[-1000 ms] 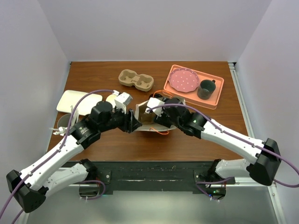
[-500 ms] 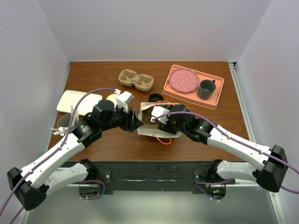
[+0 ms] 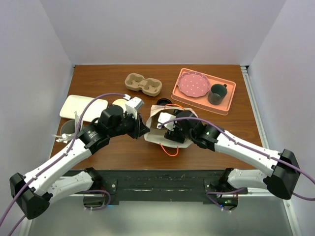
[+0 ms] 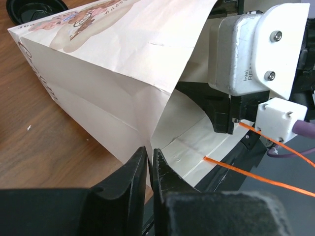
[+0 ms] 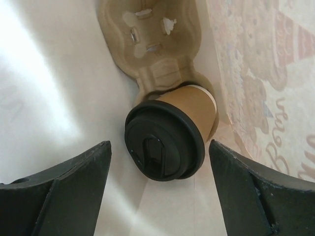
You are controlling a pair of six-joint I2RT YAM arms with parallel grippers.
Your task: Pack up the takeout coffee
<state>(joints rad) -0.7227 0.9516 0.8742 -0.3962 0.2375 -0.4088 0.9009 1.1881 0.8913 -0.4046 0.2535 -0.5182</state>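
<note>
Right gripper (image 5: 158, 147) fingers stand wide apart, one on each side of the takeout coffee (image 5: 172, 135); neither pad visibly touches it. Cup is inside the paper bag (image 4: 98, 73), which lies mid-table, a little toward the near edge.

Change: a second ago this gripper was over the bag's far side, hiding the loose black lid (image 3: 163, 102). Half a second ago it was at the mouth. Now it is inside the bag, and the lid lies uncovered just beyond it. Bag has slewed slightly.

Right arm reaches in from the near right corner, forearm low, wrist turned toward the left edge. Left arm reaches from the near left corner. Left gripper (image 4: 149, 164) is pinched together on the bag's rim, keeping the mouth open (only just closed).

Cup is tipped: black lid faces the wrist camera, base points away, deeper in the bag. Long axis runs along the gripper's reach. Base meets a pulp carrier (image 5: 150, 49) lying there; seated in a well or only leaning, cannot tell.

Outside the bag, a second carrier (image 3: 142, 83) sits toward the far edge and a pink tray (image 3: 201, 102) toward the far right corner.
</note>
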